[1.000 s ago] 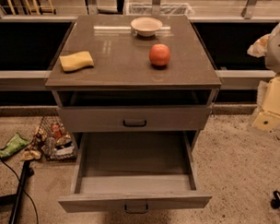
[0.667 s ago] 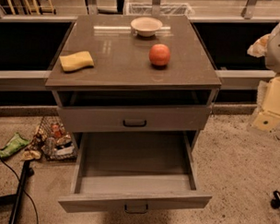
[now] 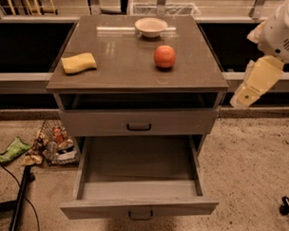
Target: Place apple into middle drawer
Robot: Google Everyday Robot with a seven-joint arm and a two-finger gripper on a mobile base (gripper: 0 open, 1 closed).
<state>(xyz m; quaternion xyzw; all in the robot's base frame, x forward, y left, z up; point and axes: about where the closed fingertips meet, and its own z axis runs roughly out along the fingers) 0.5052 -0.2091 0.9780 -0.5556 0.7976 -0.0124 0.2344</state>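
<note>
The red-orange apple (image 3: 164, 56) sits on the grey cabinet top (image 3: 122, 69), right of centre and in front of the cream bowl (image 3: 151, 27). The middle drawer (image 3: 139, 184), the lowest grey drawer with a small dark handle, is pulled out wide open and its box is empty. My gripper (image 3: 252, 85), a cream part under the white arm, hangs at the right of the cabinet, higher than the top's front right corner and apart from the apple. It holds nothing that I can see.
A yellow sponge (image 3: 79, 63) lies on the left of the top. The drawer one tier higher (image 3: 138, 123) is closed, with an open slot above it. A wire basket of snack packets (image 3: 55, 143) and a black cable (image 3: 18, 194) are on the floor at left.
My arm and gripper have moved left, closer to the cabinet's right side. The apple, bowl, sponge and drawers have not moved.
</note>
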